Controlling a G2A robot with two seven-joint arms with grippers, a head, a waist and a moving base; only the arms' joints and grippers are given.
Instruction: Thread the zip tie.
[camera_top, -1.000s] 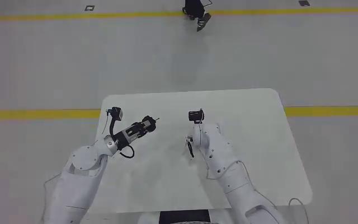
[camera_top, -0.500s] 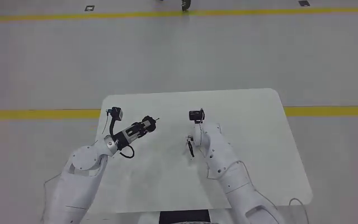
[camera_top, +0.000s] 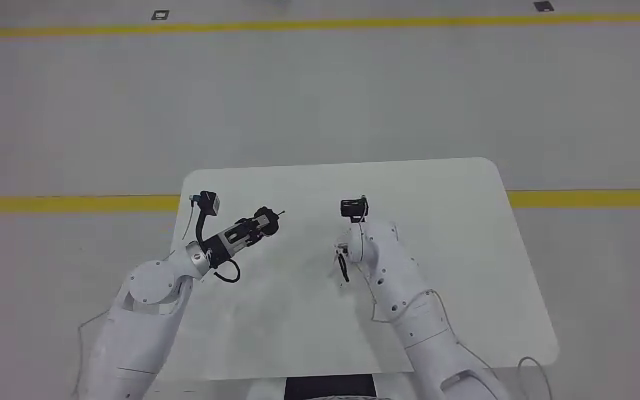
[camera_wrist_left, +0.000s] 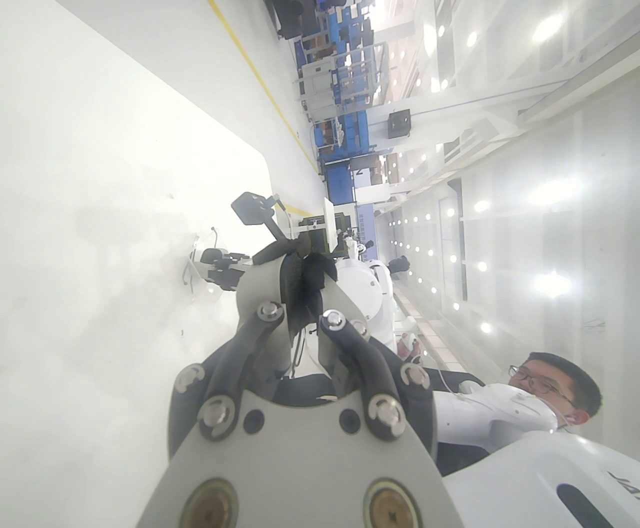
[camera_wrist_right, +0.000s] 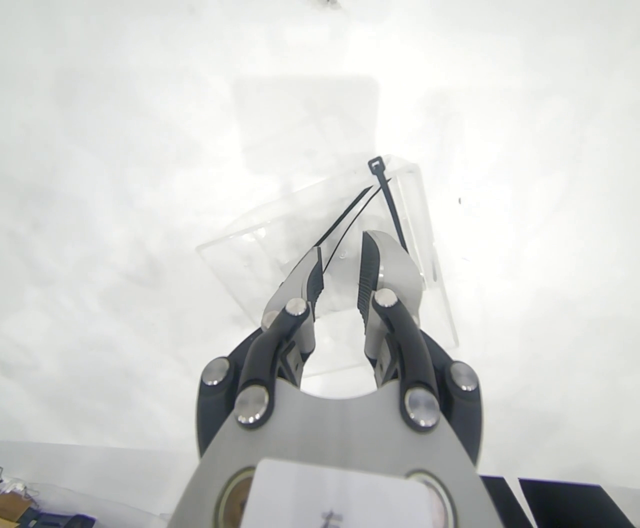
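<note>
White table (camera_top: 450, 230) | your right gripper (camera_wrist_right: 342, 245) half open over clear stand (camera_wrist_right: 260, 250), zip tie (camera_wrist_right: 385, 192) unclamped | left gripper (camera_wrist_left: 300, 260) closed, can't tell on what, well apart from stand

zip tie (camera_wrist_right: 388, 200) 1; clear box (camera_wrist_right: 240, 260) 1; table (camera_wrist_right: 125, 150) 1; left tool (camera_wrist_left: 300, 257) + right tool (camera_wrist_right: 342, 245) = 2

We see a black plastic zip tie (camera_wrist_right: 387, 200), a glossy clear plastic holder (camera_wrist_right: 240, 260), a smooth matt white surface (camera_wrist_right: 125, 150), and ribbed black pads on the metal right gripper (camera_wrist_right: 342, 270).
</note>
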